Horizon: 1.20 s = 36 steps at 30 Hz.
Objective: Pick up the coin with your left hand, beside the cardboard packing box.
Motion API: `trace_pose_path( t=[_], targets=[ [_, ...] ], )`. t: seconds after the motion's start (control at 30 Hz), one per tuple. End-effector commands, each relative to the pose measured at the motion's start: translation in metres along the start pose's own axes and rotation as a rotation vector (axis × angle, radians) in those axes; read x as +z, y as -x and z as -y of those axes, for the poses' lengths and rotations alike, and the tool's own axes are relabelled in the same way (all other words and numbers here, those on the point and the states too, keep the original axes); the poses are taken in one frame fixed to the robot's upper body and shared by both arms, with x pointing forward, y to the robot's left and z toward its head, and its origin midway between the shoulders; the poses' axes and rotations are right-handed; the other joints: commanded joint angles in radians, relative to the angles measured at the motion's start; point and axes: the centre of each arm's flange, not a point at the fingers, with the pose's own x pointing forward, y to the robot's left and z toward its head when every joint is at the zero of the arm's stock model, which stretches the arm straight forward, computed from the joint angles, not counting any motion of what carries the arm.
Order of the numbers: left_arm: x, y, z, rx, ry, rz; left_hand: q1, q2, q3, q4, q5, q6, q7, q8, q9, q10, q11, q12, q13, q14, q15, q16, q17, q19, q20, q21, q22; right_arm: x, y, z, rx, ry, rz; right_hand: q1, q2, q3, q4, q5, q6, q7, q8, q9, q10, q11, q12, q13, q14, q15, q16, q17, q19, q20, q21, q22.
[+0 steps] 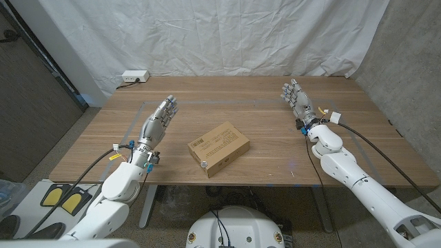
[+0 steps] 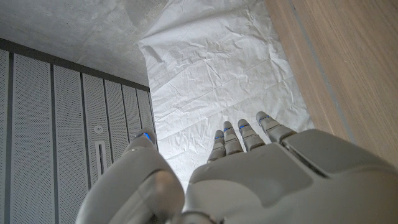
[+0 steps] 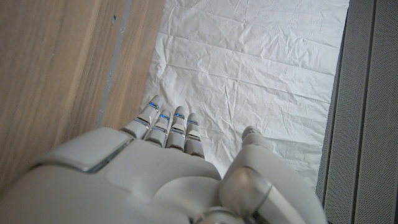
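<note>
Coin (image 1: 203,164) seen touching cardboard box (image 1: 218,147) front corner; left hand (image 1: 158,122) & right hand (image 1: 298,101) held w/ fingers extended, nothing gripped.

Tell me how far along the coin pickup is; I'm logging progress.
Nothing looks done yet. The coin lies on the table at the near corner of the cardboard box. The left hand is empty, fingers extended, well left of the box. The right hand waits far right. Reaching, grasping and lifting all remain.
</note>
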Motion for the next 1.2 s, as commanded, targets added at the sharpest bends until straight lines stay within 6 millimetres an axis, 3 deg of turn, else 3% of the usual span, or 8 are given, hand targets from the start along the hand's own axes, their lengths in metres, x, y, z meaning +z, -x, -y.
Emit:
trace_pose_path(
  t=[0.03,0.67,1.2],
  targets=[
    [0.008,0.014,0.006,-0.027,-0.039,0.003,0.015,0.002,0.001,-0.008,0.006,0.006,0.001,0.003,0.004,0.010,-0.003,0.003,0.002,0.006,-0.002,0.003,0.005,0.005,-0.060,0.007,0.002,-0.002,-0.004,-0.002,0.004,-0.006,0.001,0.009,0.005,0.000,-0.005,0.006,0.010,-0.001,0.002,0.002,0.013,-0.002,-0.002,0.004,0.007,0.000,-0.001,0.005,0.012,-0.027,-0.002,0.003],
    [0.010,0.026,0.013,-0.043,-0.047,0.016,0.028,0.003,0.001,-0.015,0.007,0.009,0.002,0.002,0.004,0.013,0.003,0.002,0.002,0.008,-0.002,0.001,0.005,0.007,-0.059,0.005,0.002,-0.002,-0.007,-0.002,0.004,0.000,0.006,0.012,0.007,0.000,-0.008,0.005,0.017,-0.004,0.003,0.003,0.020,-0.003,-0.001,0.004,0.016,-0.004,0.001,0.005,0.018,-0.027,-0.009,0.003],
    [0.018,0.047,0.008,-0.049,-0.110,0.019,0.055,0.003,0.004,-0.031,0.009,0.010,0.000,0.000,0.004,0.016,-0.002,-0.001,0.002,0.013,-0.005,-0.001,0.004,0.009,-0.054,0.002,0.002,0.005,-0.008,0.000,-0.005,0.017,0.011,0.013,0.009,0.000,-0.010,0.005,0.019,-0.005,0.002,0.003,0.024,-0.004,-0.001,0.004,0.018,-0.004,0.000,0.005,0.023,-0.028,-0.013,0.003]
  ],
)
